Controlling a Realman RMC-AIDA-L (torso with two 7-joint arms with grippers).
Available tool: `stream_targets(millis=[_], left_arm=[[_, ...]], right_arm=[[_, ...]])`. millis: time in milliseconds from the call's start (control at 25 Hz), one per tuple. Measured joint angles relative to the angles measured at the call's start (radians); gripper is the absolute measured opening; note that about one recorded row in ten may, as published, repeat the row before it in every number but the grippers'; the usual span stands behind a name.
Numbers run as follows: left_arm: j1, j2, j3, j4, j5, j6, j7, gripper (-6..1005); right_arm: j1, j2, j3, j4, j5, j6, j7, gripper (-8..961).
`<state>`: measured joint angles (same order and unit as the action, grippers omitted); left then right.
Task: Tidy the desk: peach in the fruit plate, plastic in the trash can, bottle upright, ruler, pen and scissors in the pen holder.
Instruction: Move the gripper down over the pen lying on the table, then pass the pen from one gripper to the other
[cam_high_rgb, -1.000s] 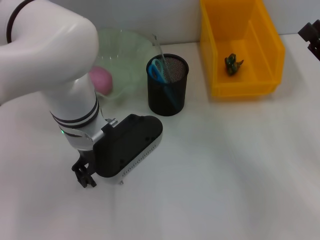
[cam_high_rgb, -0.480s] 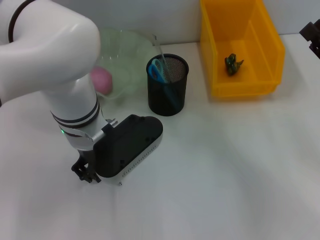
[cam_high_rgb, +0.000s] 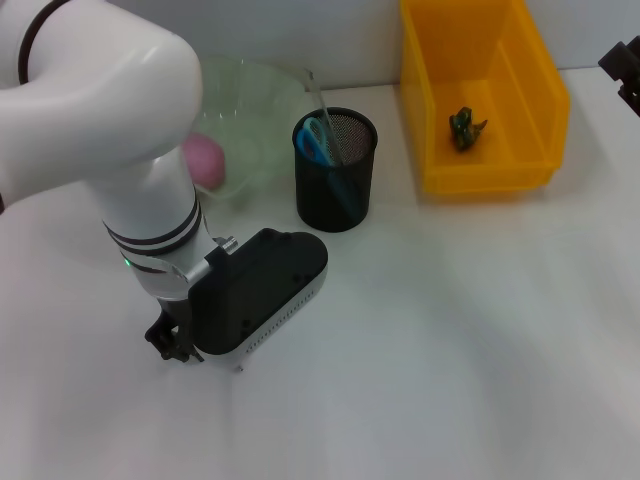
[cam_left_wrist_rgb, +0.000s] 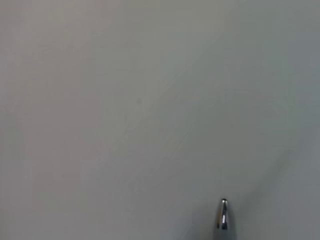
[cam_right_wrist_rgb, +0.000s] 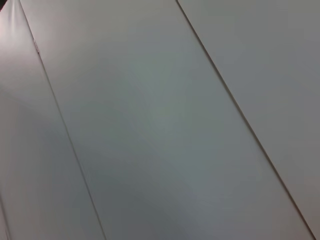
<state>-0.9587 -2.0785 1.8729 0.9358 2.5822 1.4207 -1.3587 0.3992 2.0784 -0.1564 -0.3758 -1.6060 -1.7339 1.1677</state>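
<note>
Hovering low over the near left of the desk (cam_high_rgb: 450, 350), left claw (cam_high_rgb: 172, 343) tucked under its own bulky black wrist housing. Cannot tell whether open or clamped: partly hidden by the arm from the head camera, and absent from the wrist camera altogether. Right claw (cam_high_rgb: 622, 68) parked at the far right edge, barely in frame, state likewise impossible to tell.

Judging by what lies sorted, mostly done: peach (cam_high_rgb: 205, 160) in the green plate (cam_high_rgb: 262, 92), scissors (cam_high_rgb: 318, 140) and clear ruler (cam_high_rgb: 318, 95) standing in the mesh holder (cam_high_rgb: 335, 200), dark plastic scrap (cam_high_rgb: 465, 128) in the yellow bin (cam_high_rgb: 480, 170). No bottle anywhere in sight. Pen probably the item being worked on, unclear whether gripped yet.

Seen best from the left wrist: a silver pen tip (cam_left_wrist_rgb: 223, 220) poking into frame over bare desk, with a faint shadow beside it. Unclear whether lifted or lying flat. Only its tip from the head camera, the rest covered by the wrist. Conversely, plate, holder and bin shown only from the head. Right wrist view: plain pale panels with seams, nothing of the task.

As for handling: likely light, stiff, smooth and round, so prone to roll on the desk or swivel in a loose pinch. Best gripped across the barrel near mid-length, squarely, then tipped point-down for the holder. Worth minding the ruler and scissors already crowding that opening.
</note>
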Motion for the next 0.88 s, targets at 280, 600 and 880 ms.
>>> stream_targets(millis=[280, 600, 880], left_arm=[[0.0, 0.002, 0.0, -0.007, -0.009, -0.005, 0.005, 349], [0.003, 0.005, 0.0, -0.009, -0.019, -0.011, 0.009, 219], [0.012, 0.007, -0.006, -0.014, -0.038, -0.021, 0.042, 206]], right_arm=[[0.0, 0.0, 0.0, 0.0, 0.0, -0.004, 0.003, 527], [-0.001, 0.0, 0.0, 0.0, 0.002, -0.007, 0.005, 527], [-0.003, 0.0, 0.0, 0.0, 0.002, -0.018, 0.006, 526]])
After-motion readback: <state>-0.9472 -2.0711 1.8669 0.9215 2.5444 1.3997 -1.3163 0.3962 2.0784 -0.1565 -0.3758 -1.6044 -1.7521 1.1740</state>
